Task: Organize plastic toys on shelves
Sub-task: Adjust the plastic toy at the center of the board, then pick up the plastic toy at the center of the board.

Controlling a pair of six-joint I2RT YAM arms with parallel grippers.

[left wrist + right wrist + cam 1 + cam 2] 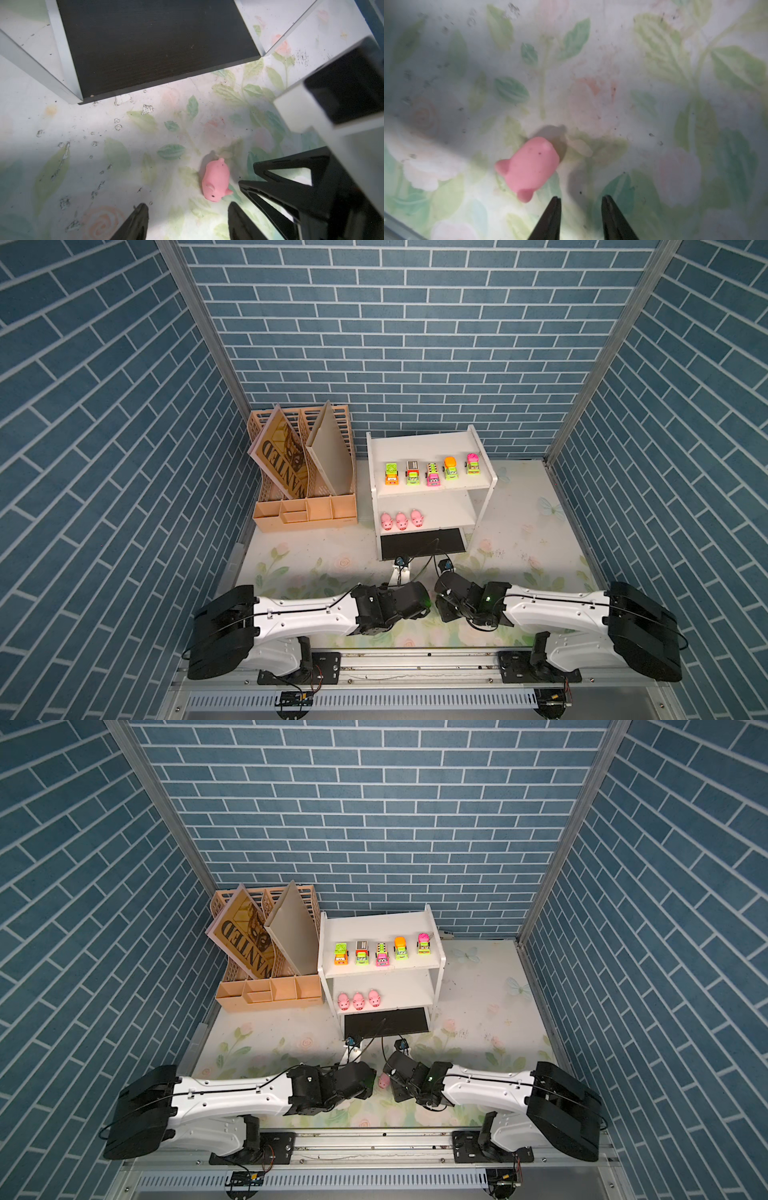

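The white shelves [424, 443] stand at the back of the table. Five neon toy trucks [433, 475] line the top board, and three pink pigs [401, 521] sit in a row on the middle board. One more pink pig [383, 1080] lies on its side on the floral table cover, between my two wrists. In the left wrist view this pig [216, 180] lies just beyond my left gripper [188, 207], which is open and empty. In the right wrist view the pig [531, 166] lies beside and ahead of my right gripper [581, 198], whose jaws stand narrowly apart with nothing between them.
A peach slotted file organizer [305, 506] holding a "WANTED" board [278, 460] stands left of the shelves. The shelves' dark bottom board [158, 45] lies just ahead of both grippers. Blue brick walls close in three sides.
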